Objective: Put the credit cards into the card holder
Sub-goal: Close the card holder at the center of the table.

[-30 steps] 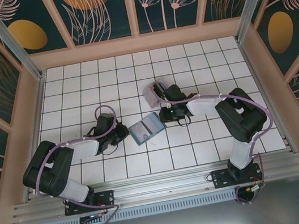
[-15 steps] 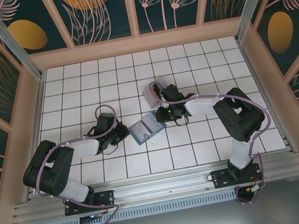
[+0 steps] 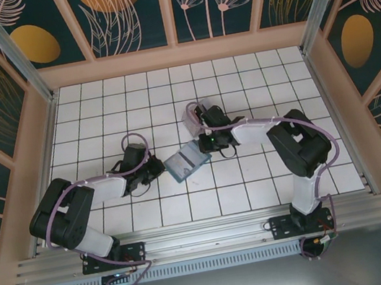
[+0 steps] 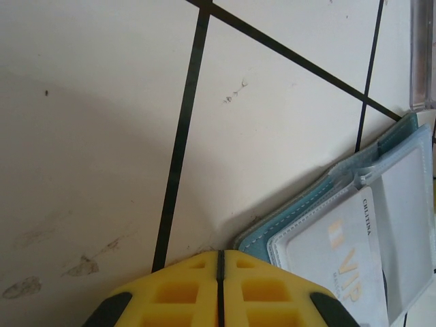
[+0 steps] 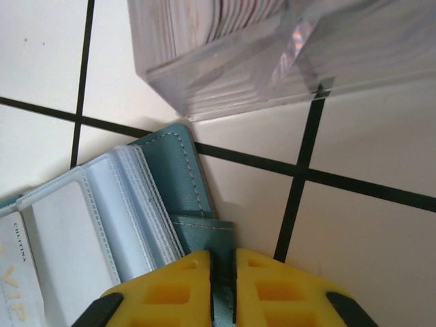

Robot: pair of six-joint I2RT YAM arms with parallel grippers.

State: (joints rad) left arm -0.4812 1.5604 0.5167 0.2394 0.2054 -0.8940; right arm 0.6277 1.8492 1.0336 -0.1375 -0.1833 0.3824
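Since a second ago the right claw (image 5: 223, 272) has slid left and begun to pinch the one card holder (image 3: 185, 161) by its teal cover, mid-table. Nearer, the left claw (image 4: 220, 272) sits closed beside it. One credit card (image 4: 327, 259) is slotted; beyond, one clear stand (image 5: 286, 61) holds an uncountable stack (image 5: 204, 20). Tugging could drag the holder, if unpinned.

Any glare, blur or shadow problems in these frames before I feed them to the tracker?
Top external: even light, sharp, no glare on the table. Left wrist: broad soft shadow over the tiles at left, VIP card print legible, left gripper slightly soft up close. Right wrist: rainbow glint on the clear stand, its contents hazy; card holder stitching crisp.
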